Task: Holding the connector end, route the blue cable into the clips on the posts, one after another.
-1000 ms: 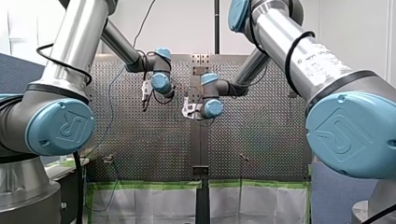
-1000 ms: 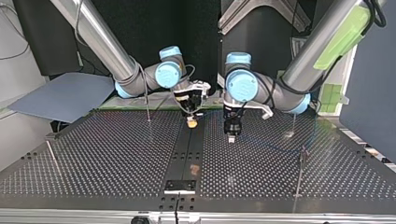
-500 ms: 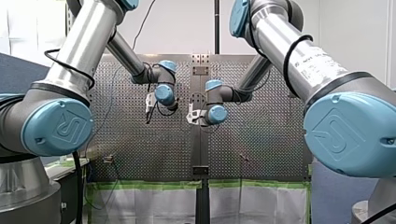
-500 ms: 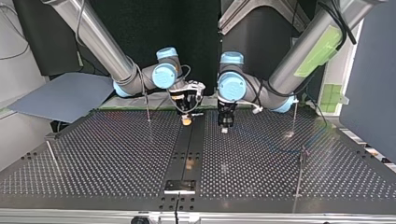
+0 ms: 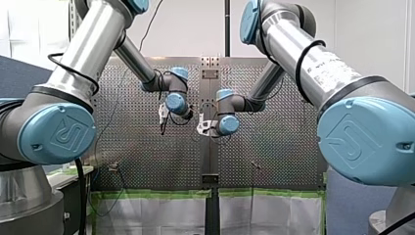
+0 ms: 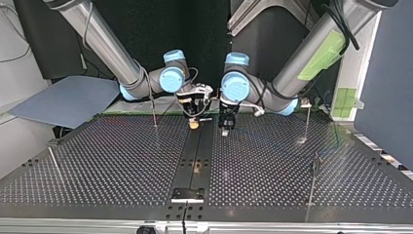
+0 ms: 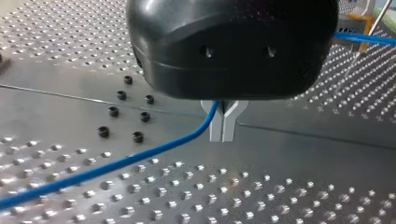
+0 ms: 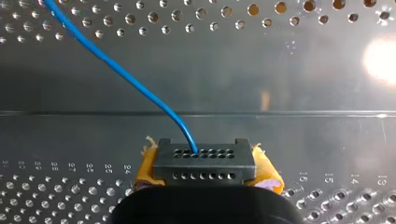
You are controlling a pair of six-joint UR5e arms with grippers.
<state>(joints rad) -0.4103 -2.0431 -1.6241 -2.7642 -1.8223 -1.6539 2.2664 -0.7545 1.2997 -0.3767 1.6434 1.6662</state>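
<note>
At the arm-base side of the perforated metal tabletop (image 6: 122,161), the two pincers hang close together, well above the surface. The right pincer (image 8: 205,173) hovers over the smooth dark centre strip (image 6: 197,151) and is closed on the dark rectangular multi-hole connector (image 8: 205,161). Its yellow pads (image 8: 268,173) press on the connector's two short sides, leaving the drilled face and the cable exit free. The thin blue cable (image 8: 126,79) leaves one hole of that face and runs off ahead of the pincer across the tabletop. This grip fixes the cable end, as the task prescribes, and probably keeps the connector from twisting while the free length is steered. The left pincer (image 7: 223,123) stands just beside the right one, on the top view's right of the strip. Its pale fingers (image 7: 229,128) meet at the tips, and the blue cable passes through the fork above them, so this pincer is shut around the cable. Whether it clamps the cable firmly or only encloses it cannot be told. Such a hold likely serves as a guide, setting the height and line of the cable between the fixed end and the clips. Slender upright metal posts (image 6: 308,122) stand well apart from both pincers, toward the sides of the tabletop. Whether any clip already carries the cable is too small to tell. The next move probably calls for bringing the guided stretch to a post at clip height, with the cable kept free of slack loops.
</note>
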